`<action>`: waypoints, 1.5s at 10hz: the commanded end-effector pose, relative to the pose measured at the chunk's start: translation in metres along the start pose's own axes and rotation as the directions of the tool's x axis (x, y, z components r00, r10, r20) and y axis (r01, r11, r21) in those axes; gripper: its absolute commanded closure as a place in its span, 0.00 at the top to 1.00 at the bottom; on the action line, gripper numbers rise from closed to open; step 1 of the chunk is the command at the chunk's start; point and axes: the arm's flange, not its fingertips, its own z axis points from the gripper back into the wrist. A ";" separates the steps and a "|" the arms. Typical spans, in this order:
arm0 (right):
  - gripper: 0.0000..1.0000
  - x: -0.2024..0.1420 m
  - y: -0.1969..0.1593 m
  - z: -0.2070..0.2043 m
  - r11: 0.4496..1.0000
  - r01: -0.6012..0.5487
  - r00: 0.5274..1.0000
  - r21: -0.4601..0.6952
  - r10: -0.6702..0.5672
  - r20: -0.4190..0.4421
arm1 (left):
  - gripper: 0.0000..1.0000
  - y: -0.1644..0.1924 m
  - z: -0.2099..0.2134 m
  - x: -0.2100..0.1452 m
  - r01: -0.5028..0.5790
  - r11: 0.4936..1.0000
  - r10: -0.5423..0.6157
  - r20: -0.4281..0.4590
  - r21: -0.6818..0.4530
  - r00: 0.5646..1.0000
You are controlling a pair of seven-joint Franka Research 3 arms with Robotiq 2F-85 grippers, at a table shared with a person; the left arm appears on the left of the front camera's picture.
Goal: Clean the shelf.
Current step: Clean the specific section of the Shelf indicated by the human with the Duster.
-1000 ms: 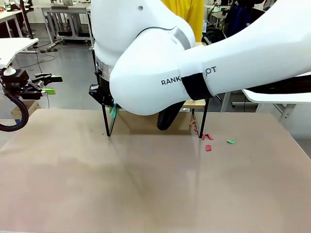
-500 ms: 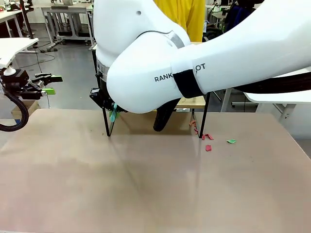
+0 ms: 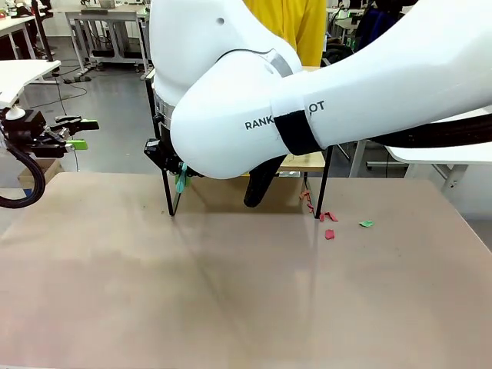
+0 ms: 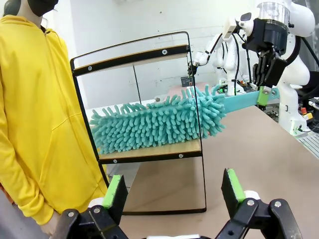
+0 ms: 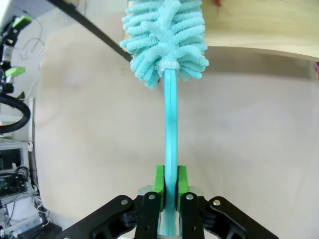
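At 9 o'clock in the front view, the left claw (image 3: 80,134) hangs wide and empty, off the desk (image 3: 231,292). At 12 o'clock the shelf (image 4: 130,57) stands behind the right arm (image 3: 346,100), which is lettered "RANK" and "OT". The right claw (image 5: 169,180) clamps the handle of a teal duster (image 4: 158,124) whose head lies on the shelf's lower tier. Red scraps (image 3: 329,234) lie at the shelf's 3 o'clock.

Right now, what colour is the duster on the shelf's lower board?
The duster is turquoise, head and handle alike; clearest in the left wrist view.

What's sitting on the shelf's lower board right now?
A teal duster lies along the lower board, its handle clamped in the right gripper. Anything beneath its head is hidden.
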 end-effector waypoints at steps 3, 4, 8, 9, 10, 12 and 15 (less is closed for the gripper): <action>0.13 0.028 -0.069 0.020 0.991 0.112 0.993 -0.076 -0.113 -0.018 | 1.00 -0.003 0.000 0.004 0.004 1.000 -0.004 0.001 0.003 1.000; 0.13 0.039 -0.097 0.024 0.978 0.171 0.984 -0.121 -0.176 -0.030 | 1.00 -0.003 0.000 0.004 0.004 1.000 -0.004 0.001 0.003 1.000; 0.13 0.054 -0.205 0.053 0.933 0.252 0.963 -0.257 -0.268 -0.029 | 1.00 -0.003 0.000 0.004 0.004 1.000 -0.004 0.001 0.003 1.000; 0.13 0.053 -0.224 0.062 0.924 0.239 0.966 -0.297 -0.258 -0.025 | 1.00 -0.003 0.000 0.004 0.004 1.000 -0.004 0.001 0.003 1.000; 0.13 0.049 -0.233 0.074 0.931 0.210 0.973 -0.299 -0.228 -0.024 | 1.00 -0.003 0.000 0.004 0.004 1.000 -0.004 0.001 0.003 1.000; 0.13 0.059 -0.219 0.061 0.929 0.233 0.970 -0.287 -0.244 -0.003 | 1.00 -0.003 0.000 0.004 0.004 1.000 -0.004 0.001 0.003 1.000; 0.13 0.053 -0.217 0.071 0.947 0.185 0.981 -0.263 -0.195 -0.012 | 1.00 -0.003 0.000 0.004 0.004 1.000 -0.004 0.001 0.003 1.000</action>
